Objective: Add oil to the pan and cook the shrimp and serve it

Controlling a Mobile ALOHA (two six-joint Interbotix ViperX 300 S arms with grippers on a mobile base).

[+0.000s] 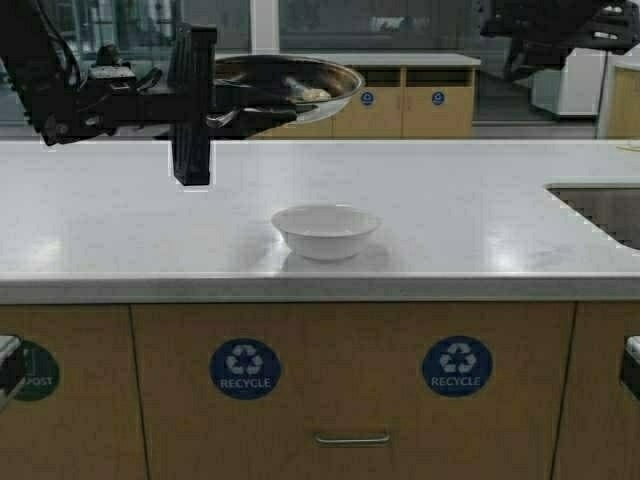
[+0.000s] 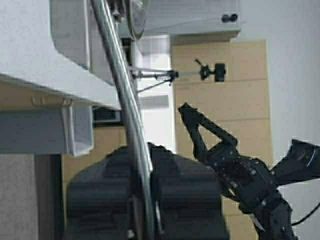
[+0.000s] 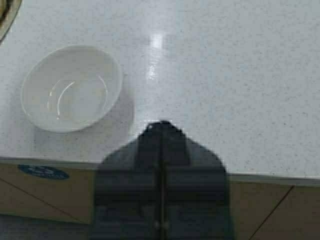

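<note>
Presently the left gripper [image 1: 235,112] is raised above the white countertop [image 1: 480,225] just left of its middle, its fingers [image 2: 175,192] clamped together on the rim of the pan [image 1: 300,85]. That pan is held in the air, clear of the counter surface, tilted so its dark inside shows; a few pale pieces of shrimp [image 1: 308,94] lie inside near the middle. A white bowl [image 1: 326,230] stands on the counter near its front edge, roughly midway along, below and slightly right of the lifted pan, well apart from it. Bare counter lies all round the bowl on every side. A sink [image 1: 600,212] cuts into the counter at the right edge. The right gripper [image 3: 161,131] is raised high on the right, well away from the bowl, its fingers pressed together on nothing
</note>
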